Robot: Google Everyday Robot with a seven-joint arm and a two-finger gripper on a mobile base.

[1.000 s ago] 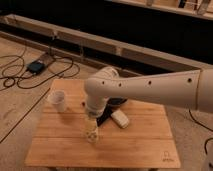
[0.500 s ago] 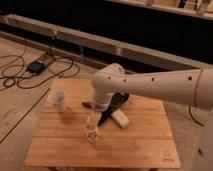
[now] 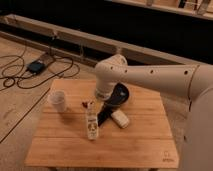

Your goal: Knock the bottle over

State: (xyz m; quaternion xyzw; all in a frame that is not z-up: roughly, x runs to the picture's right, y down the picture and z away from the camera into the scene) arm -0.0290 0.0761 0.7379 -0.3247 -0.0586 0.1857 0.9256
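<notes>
Bottle: we see the slim clear bottle (image 3: 91,123) standing on the desk (image 3: 140,145), just below the gripper (image 3: 101,106) and slightly to its left, apparently still upright or only beginning to lean.
Gripper: it sits just above the bottle's cap, under the white arm (image 3: 150,80); we cannot tell whether it is open or closed.
Risk: we judge a push landing too high could skim over the cap and leave the bottle standing; a hard sweep could send it rolling.
Neighbours: the white block (image 3: 120,119) lies just to the right of the gripper and the bottle, so a fall that way may strike it; the translucent cup (image 3: 58,100) stands well apart to the gripper's left.
Room: bare wood lies in front of the bottle, toward the desk's near edge, and to its left.
Edges: we think a rolling bottle could reach the near edge.
</notes>
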